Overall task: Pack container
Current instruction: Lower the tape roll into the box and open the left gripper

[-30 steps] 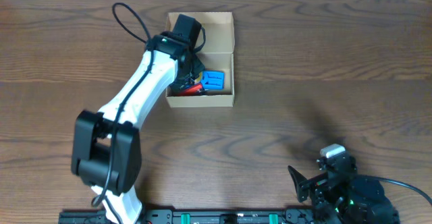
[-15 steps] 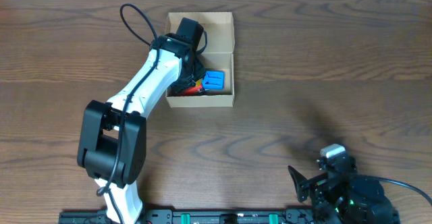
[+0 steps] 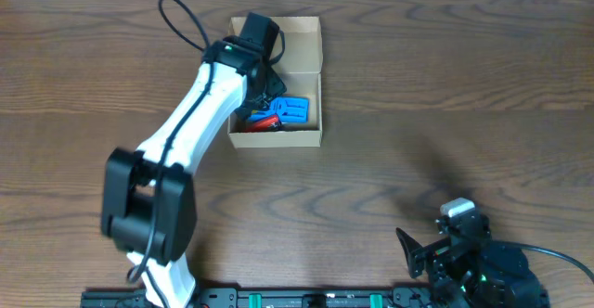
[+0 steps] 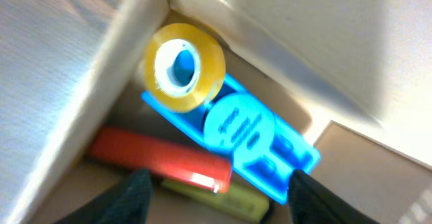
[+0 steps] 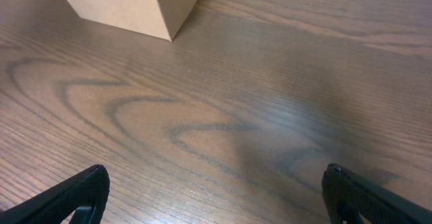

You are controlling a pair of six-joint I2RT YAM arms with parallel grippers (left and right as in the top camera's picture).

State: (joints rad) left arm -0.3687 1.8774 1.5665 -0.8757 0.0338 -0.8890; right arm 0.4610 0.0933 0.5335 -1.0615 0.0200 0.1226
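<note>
Worktop (image 3: 445,95): brown wood with a wavy grain, carrying everything.
Left arm (image 3: 200,104): white shell with black joints, stretching diagonally from the near edge and bending its wrist down into the box.
Box (image 3: 276,139): plain tan cardboard, rectangular, sitting at the far middle of the worktop with its flap lid standing open.
Right arm (image 3: 483,271): black, folding low at the near right corner, well apart from the box.
Left gripper (image 4: 219,197): dark fingers spreading wide apart, hovering over the contents and clasping nothing.
Right gripper (image 5: 216,204): fingers likewise spreading wide above bare wood.
Tape dispenser (image 4: 256,136): glossy blue plastic, lying inside the box.
Red piece (image 4: 155,158): smooth, elongated, lying beside the dispenser.
Tape roll (image 4: 210,69): shiny yellow ring, sitting on the dispenser's end in the box corner.
</note>
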